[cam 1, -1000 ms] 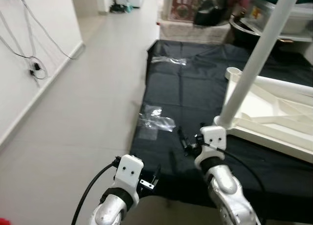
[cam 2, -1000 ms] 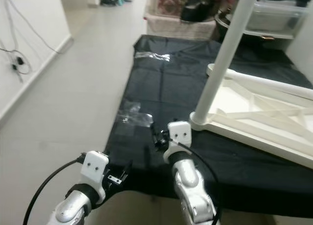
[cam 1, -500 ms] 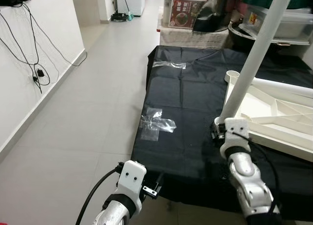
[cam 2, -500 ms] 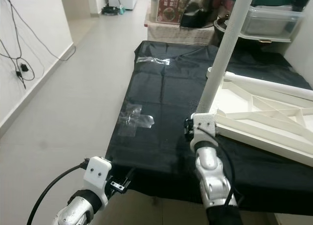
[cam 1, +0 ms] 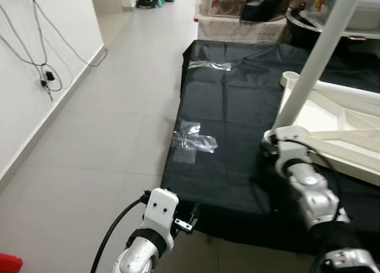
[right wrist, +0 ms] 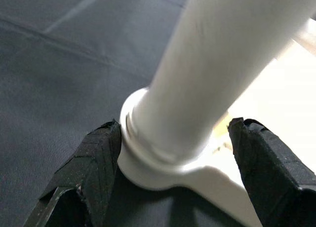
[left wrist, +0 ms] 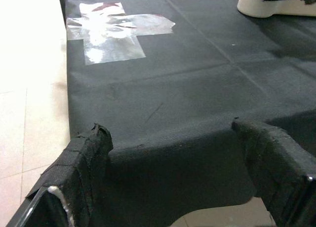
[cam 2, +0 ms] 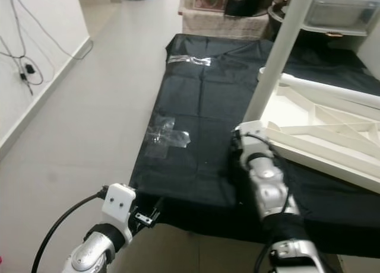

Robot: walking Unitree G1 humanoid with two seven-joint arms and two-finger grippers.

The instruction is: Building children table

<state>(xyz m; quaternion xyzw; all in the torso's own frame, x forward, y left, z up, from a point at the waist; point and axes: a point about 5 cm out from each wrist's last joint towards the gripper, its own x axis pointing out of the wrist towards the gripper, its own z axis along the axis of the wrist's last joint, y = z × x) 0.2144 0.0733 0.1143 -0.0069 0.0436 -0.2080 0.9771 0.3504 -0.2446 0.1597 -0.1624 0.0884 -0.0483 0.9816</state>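
A white children's table top [cam 1: 350,136] lies upside down on a table covered with a black cloth. One white leg [cam 1: 314,65] stands upright in its near corner socket. My right gripper [right wrist: 175,128] is at the foot of that leg, open, with a black finger [right wrist: 96,163] on either side of the round socket. My left gripper [left wrist: 170,131] hangs low over the near edge of the cloth, open and holding nothing; it also shows in the head view as the left gripper [cam 1: 189,216].
A second white socket [cam 1: 290,79] sticks up at the table top's far corner. Clear tape patches [cam 1: 193,142] lie on the cloth. Cables [cam 1: 44,77] hang on the left wall. Boxes and bins [cam 1: 237,0] stand past the cloth's far end.
My right arm has swung right and forward from the open cloth to the foot of the upright leg, and its fingers now straddle the socket. The left arm has barely moved.
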